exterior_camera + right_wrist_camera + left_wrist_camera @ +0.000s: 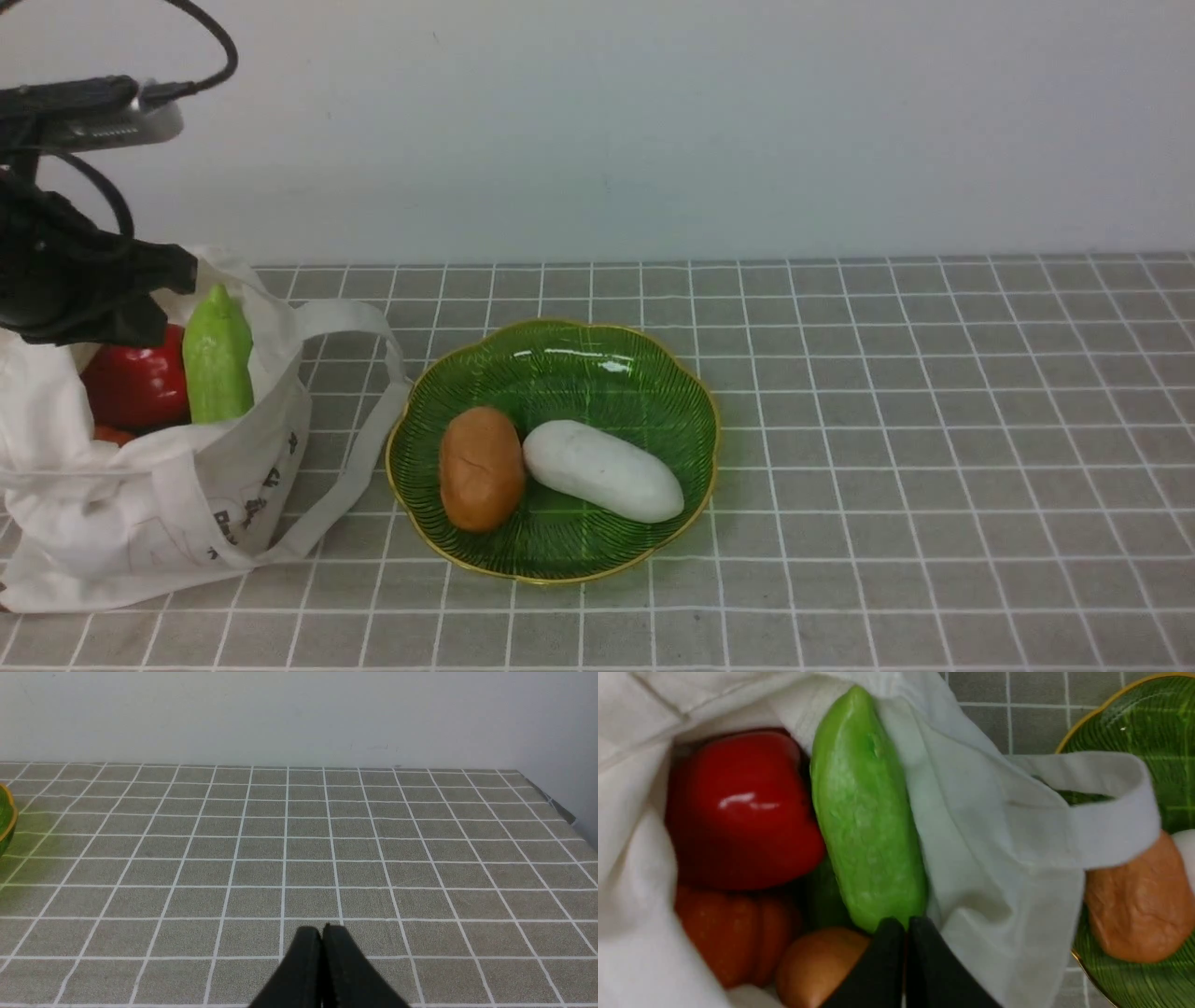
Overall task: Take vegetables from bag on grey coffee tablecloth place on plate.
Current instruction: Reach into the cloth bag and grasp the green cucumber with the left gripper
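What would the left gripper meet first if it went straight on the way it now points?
Probably the orange vegetable or the blunt end of the light-green gourd in the tote; the shut left gripper overlaps both, and depth is unclear.

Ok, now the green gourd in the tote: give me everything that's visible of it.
The light-green gourd is elongated, with a narrow pointed tip, low ridges and a slightly glossy, plastic-looking skin. It looks whole. It stands steeply inside the canvas tote, tip toward the opening, beside the red bell pepper, one side against the tote's inner wall. Its lower end is partly hidden in the front view.
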Robot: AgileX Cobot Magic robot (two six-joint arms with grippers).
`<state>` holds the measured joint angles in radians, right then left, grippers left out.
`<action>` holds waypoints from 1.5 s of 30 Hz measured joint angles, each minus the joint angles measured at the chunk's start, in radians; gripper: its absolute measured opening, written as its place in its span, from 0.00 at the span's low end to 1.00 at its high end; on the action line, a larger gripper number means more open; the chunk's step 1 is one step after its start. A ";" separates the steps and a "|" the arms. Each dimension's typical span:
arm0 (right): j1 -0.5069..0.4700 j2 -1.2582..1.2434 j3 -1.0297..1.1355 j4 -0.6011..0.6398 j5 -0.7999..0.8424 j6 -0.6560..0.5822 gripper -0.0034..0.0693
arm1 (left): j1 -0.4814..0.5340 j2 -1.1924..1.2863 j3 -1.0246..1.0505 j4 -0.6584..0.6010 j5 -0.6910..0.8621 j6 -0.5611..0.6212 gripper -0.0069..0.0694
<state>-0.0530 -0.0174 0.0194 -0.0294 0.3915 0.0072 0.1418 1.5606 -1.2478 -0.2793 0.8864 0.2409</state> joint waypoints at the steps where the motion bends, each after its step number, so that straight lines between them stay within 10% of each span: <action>1: 0.000 0.000 0.000 0.000 0.000 0.000 0.03 | 0.000 0.013 -0.007 0.001 0.000 0.002 0.09; 21: 0.000 0.000 0.000 0.000 0.000 0.000 0.03 | 0.000 0.229 -0.063 -0.024 -0.238 0.168 0.77; 34: 0.000 0.000 0.000 0.000 0.000 0.000 0.03 | 0.000 0.278 -0.064 -0.130 -0.262 0.216 0.76; 39: 0.000 0.000 0.000 0.000 0.000 0.000 0.03 | 0.000 0.272 -0.065 -0.126 -0.225 0.217 0.53; 45: 0.000 0.000 0.000 0.000 0.000 0.000 0.03 | 0.000 0.189 -0.065 -0.103 -0.116 0.204 0.53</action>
<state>-0.0530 -0.0174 0.0194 -0.0294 0.3913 0.0072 0.1418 1.7494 -1.3129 -0.3824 0.7702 0.4449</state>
